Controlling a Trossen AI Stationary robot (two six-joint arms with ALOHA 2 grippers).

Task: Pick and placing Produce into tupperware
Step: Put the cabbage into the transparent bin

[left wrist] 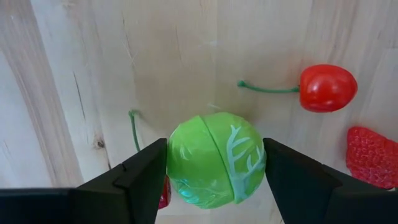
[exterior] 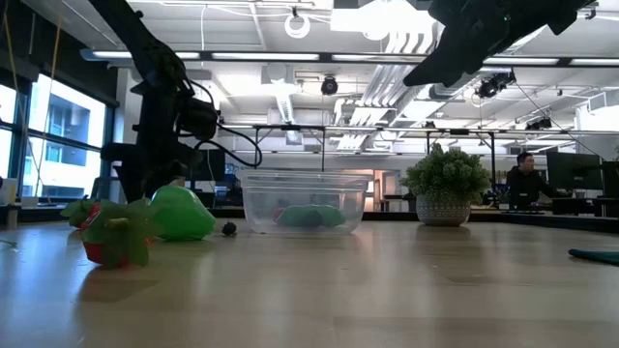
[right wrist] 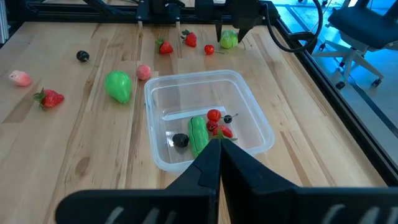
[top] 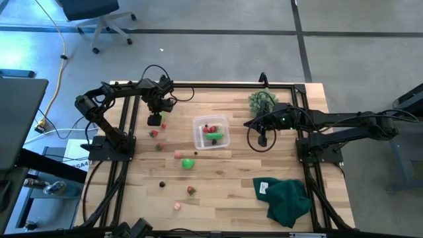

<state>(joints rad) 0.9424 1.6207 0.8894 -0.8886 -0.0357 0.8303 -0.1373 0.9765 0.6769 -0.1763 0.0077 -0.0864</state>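
Left gripper (left wrist: 214, 165) stands at the table's left rear, its fingers (left wrist: 140, 177) bracketing a green ball (left wrist: 216, 158) on the wood, near contact on both sides; a firm grip cannot be confirmed. Overhead, that ball is mostly hidden under the gripper. The left wrist view reveals a cherry (left wrist: 328, 87) and a cut-off strawberry (left wrist: 373, 155) beside it. Right gripper (right wrist: 217, 146) is closed, hovering near the tupperware (right wrist: 249, 93), which holds a green elongated piece (right wrist: 199, 134), red bits and a dark berry. Low view blurs these contents.
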